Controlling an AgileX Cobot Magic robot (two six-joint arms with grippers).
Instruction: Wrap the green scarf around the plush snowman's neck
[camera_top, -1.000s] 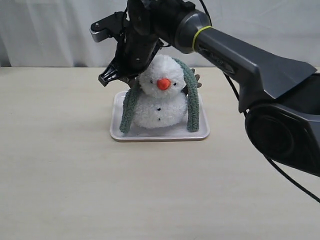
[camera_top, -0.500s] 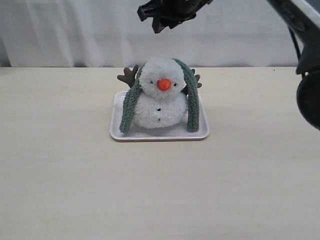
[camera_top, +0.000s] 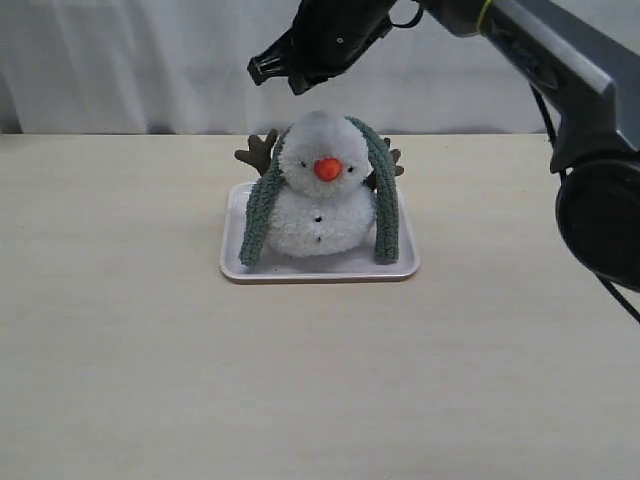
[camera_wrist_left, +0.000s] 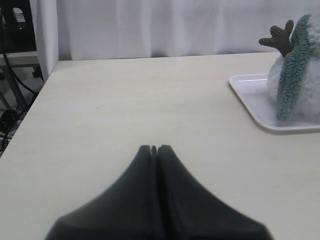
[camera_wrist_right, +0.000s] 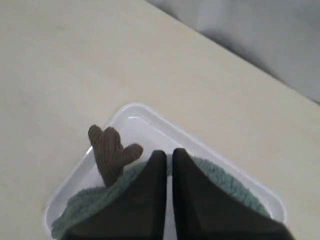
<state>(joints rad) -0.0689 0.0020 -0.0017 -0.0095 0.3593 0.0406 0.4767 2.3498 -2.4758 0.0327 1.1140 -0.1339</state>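
Right gripper seen shut, nothing held, hung above tray. Left gripper likewise shut and empty, well apart from tray. Plush snowman seated upright on tray. Green scarf draped round back of head, both ends dropped to tray, not crossed in front.

Risks judged:
- scarf could be dragged off if one end pulled alone
- snowman could be toppled off tray by careless descent
- twig arm could be snagged

Scarf's run behind head hidden. Neck crease not made out under fluff.
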